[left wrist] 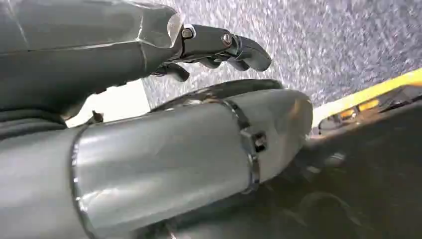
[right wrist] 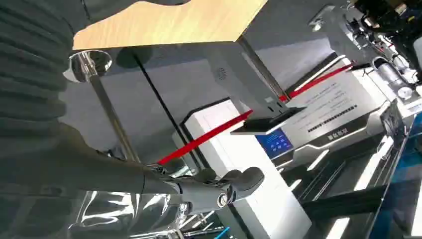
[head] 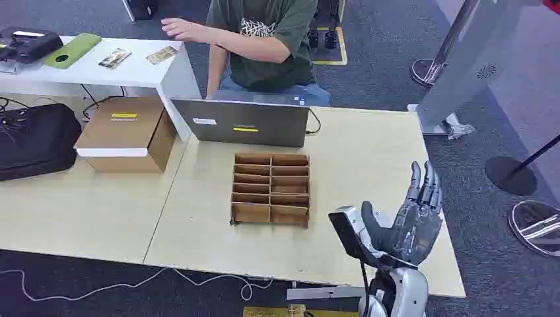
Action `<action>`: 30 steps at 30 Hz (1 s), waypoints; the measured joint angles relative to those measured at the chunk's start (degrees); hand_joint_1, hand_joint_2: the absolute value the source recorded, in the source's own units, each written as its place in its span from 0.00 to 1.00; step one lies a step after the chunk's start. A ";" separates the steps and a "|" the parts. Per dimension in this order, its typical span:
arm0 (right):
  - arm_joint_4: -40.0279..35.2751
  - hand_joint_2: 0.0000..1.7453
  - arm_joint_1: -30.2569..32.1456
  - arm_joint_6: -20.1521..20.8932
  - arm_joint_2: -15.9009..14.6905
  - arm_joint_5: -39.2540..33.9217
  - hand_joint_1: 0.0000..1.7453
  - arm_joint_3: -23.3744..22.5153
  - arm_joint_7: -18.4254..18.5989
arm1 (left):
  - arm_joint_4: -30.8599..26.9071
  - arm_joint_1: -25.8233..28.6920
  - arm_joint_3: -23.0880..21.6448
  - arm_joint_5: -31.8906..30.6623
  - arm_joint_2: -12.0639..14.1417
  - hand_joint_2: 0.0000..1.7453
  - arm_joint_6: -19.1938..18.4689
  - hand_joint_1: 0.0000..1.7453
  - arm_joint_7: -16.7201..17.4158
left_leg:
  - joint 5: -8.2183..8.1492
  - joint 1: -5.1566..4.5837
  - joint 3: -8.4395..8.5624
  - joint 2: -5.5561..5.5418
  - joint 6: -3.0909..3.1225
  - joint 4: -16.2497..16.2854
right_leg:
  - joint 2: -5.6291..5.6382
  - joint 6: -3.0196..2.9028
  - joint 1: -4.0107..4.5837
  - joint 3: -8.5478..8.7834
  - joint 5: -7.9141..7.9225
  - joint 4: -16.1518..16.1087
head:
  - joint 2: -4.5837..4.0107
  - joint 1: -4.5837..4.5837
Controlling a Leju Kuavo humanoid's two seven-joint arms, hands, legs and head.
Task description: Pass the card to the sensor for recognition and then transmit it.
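Two small cards (head: 114,58) (head: 162,54) lie on the white side table (head: 142,72) at the back left, and a person's hand (head: 179,28) hovers just past them. My right hand (head: 413,218) is raised over the front right corner of the wooden table (head: 370,152), fingers straight up and apart, holding nothing. In the right wrist view its fingers (right wrist: 224,186) point toward a grey kiosk with a blue screen (right wrist: 276,142). My left hand (left wrist: 214,47) hangs over grey carpet with loosely bent fingers and nothing in them.
A brown divided tray (head: 271,188) sits mid-table in front of an open laptop (head: 241,122), with a seated person (head: 264,39) beyond. A cardboard box (head: 125,135) and black bag (head: 33,139) lie left. A grey kiosk column (head: 462,66) and barrier stands (head: 512,173) are on the right.
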 joint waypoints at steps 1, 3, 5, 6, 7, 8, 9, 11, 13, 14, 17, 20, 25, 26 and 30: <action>-0.13 1.00 0.10 0.00 0.00 0.00 0.00 -0.13 0.00 | 0.00 0.22 0.09 0.16 0.27 0.00 -0.20 0.00 -0.20 | 0.00 0.00 0.00 0.00 0.00 0.00 | 0.00 0.00 0.00 0.00 0.00 0.00 | 0.00 -0.02; -0.31 1.00 0.24 0.02 0.00 0.00 0.00 -0.31 0.00 | 0.00 0.48 0.22 0.29 0.62 0.00 -0.46 0.00 -0.29 | 0.00 0.00 0.00 0.00 0.00 0.00 | -0.01 0.00 0.00 0.00 -0.01 0.00 | 0.00 0.00; -0.33 1.00 0.34 0.02 0.02 0.00 0.00 -0.39 -0.02 | 0.00 0.52 0.57 0.40 0.83 0.00 -0.57 0.00 -0.38 | 0.00 0.00 0.00 0.00 0.00 0.00 | 0.00 0.00 0.00 0.01 -0.01 0.00 | 0.00 0.00; -0.39 1.00 0.40 0.00 0.04 0.00 0.00 -0.44 -0.02 | 0.00 0.55 0.64 0.51 0.86 0.00 -0.61 0.00 -0.44 | 0.00 0.00 0.00 0.00 0.00 0.00 | -0.01 0.00 0.00 0.01 -0.01 0.00 | 0.00 0.00; -0.48 1.00 0.47 0.00 0.09 0.00 0.00 -0.50 -0.02 | 0.00 0.59 0.72 0.88 0.90 0.00 -0.85 0.00 -0.64 | 0.00 0.00 0.00 0.00 0.00 0.00 | 0.00 0.00 0.00 0.01 -0.01 0.00 | 0.00 0.00; -0.59 1.00 0.54 0.00 0.15 0.00 0.00 -0.57 -0.02 | 0.00 0.66 0.94 1.43 1.12 0.00 -1.25 0.00 -1.10 | 0.00 0.00 0.00 0.00 0.00 0.00 | 0.00 0.00 0.00 0.01 0.00 0.00 | 0.00 0.00; -0.70 1.00 0.59 0.02 0.22 -0.02 0.00 -0.68 -0.02 | 0.00 0.74 1.18 2.04 1.34 0.00 -1.88 0.00 -1.65 | 0.00 0.00 0.00 0.00 0.00 0.00 | 0.00 0.00 0.00 0.01 0.00 0.00 | 0.00 0.00; -1.07 1.00 0.81 0.04 0.33 -0.09 0.00 -1.00 -0.07 | 0.00 1.06 1.94 3.73 2.06 0.00 -3.97 0.00 -3.43 | 0.00 0.00 0.00 0.00 0.00 0.00 | 0.00 0.00 0.00 0.02 -0.01 0.00 | 0.00 0.00; -1.53 1.00 1.10 0.07 0.42 -0.09 0.00 -1.33 -0.18 | 0.00 1.53 2.80 5.19 3.00 0.00 -5.97 0.00 -5.08 | 0.00 0.00 0.01 0.01 0.00 0.00 | 0.00 -0.01 0.00 0.01 -0.01 0.00 | 0.00 0.00; -1.71 1.00 1.22 0.09 0.44 -0.09 0.00 -1.60 -0.33 | 0.00 1.79 3.30 5.88 3.39 0.00 -7.04 0.00 -5.89 | 0.00 0.00 0.01 0.01 -0.01 -0.01 | 0.00 -0.01 0.00 0.01 -0.01 0.00 | 0.00 0.00; -1.82 1.00 1.26 0.09 0.46 -1.71 0.00 -2.23 -1.33 | 0.44 2.75 5.16 8.03 4.81 0.00 -10.72 0.00 -8.31 | -0.01 0.01 0.01 0.01 -0.01 -0.02 | 0.01 -0.05 0.01 0.01 -0.04 0.01 | 0.00 0.00; -1.14 1.00 0.41 -0.07 0.46 -2.43 0.00 -3.41 -2.27 | 1.23 3.72 6.87 10.08 6.32 0.00 -14.50 0.00 -10.45 | -0.01 0.01 0.01 0.01 -0.02 -0.04 | 0.01 -0.05 0.01 0.01 -0.04 0.01 | 0.00 0.00; 2.71 1.00 -3.36 -0.02 0.44 -2.95 0.00 -5.75 -3.13 | 3.02 4.70 8.53 11.39 7.90 0.00 -17.97 0.00 -11.92 | -0.01 0.01 0.02 0.01 -0.03 -0.04 | 0.00 -0.05 0.01 0.02 -0.03 0.01 | 0.00 0.00; 3.58 1.00 -4.07 0.02 0.44 -2.95 0.00 -6.05 -3.30 | 3.25 4.76 8.63 11.39 8.07 0.00 -18.05 0.00 -11.92 | 0.00 0.01 0.02 0.01 -0.02 -0.04 | 0.01 -0.05 0.01 0.03 -0.03 0.01 | 0.00 0.00; 8.15 1.00 -8.10 0.15 0.44 -2.82 0.00 -6.67 -5.03 | 3.80 4.72 8.72 11.04 8.44 0.00 -18.08 0.00 -11.92 | 0.01 0.01 0.04 0.01 -0.02 -0.03 | 0.01 -0.05 0.00 0.04 -0.02 0.02 | 0.00 0.00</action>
